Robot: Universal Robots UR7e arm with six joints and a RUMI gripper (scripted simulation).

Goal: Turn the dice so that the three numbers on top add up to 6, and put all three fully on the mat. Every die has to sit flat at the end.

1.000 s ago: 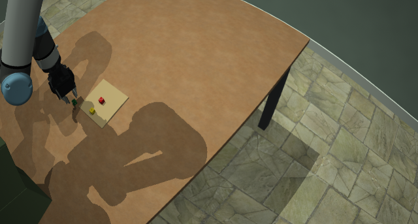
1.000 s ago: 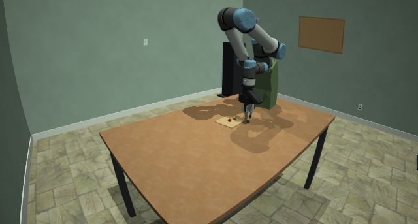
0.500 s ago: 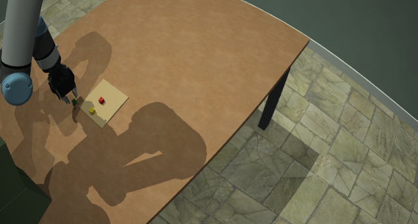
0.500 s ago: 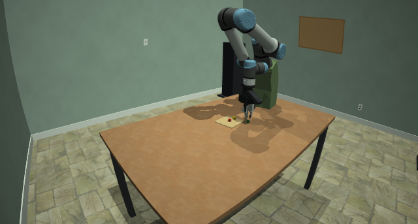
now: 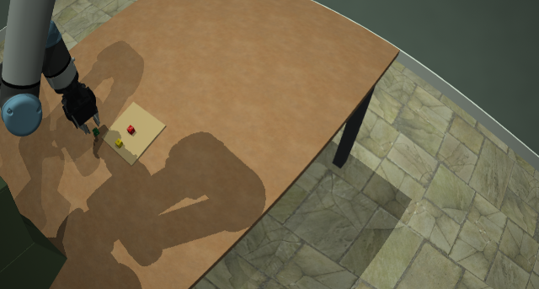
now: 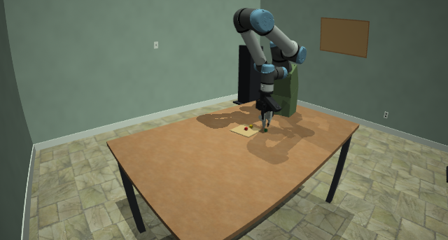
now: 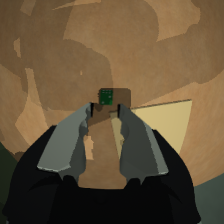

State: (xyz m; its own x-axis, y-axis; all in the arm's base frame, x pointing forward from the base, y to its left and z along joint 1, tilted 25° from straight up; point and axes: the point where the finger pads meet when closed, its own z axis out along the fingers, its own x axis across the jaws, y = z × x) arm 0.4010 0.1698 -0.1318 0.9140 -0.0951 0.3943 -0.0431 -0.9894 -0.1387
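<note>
Above the table (image 5: 236,78) (image 6: 224,163) (image 7: 35,45), the arm (image 5: 27,36) (image 6: 252,47) bends down, its gripper (image 5: 93,129) (image 6: 266,127) (image 7: 105,104) pointing at the tabletop, fingers slightly apart with nothing between them; the green die (image 5: 96,131) (image 6: 266,130) (image 7: 106,97) lies just beyond the fingertips, off the mat (image 5: 145,126) (image 6: 241,131) (image 7: 165,122), while the red die (image 5: 130,130) (image 6: 246,129) and yellow die (image 5: 119,143) (image 6: 250,126) sit on it

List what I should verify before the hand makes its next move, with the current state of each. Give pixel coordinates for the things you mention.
1. Hand (image 5: 93,129) (image 6: 266,127) (image 7: 105,104) empty, fingers apart: ok.
2. Green die (image 5: 96,131) (image 6: 265,130) (image 7: 106,97) between the fingertips: not ok, just beyond them in the wrist view.
3. Red die (image 5: 130,130) (image 6: 246,128) and yellow die (image 5: 119,143) (image 6: 250,126) on the mat (image 5: 145,125) (image 6: 248,132) (image 7: 165,125): ok.
4. Green die on the mat: not ok, beside it.
5. Top numbers totalling six: cannot tell, pips too small.
</note>
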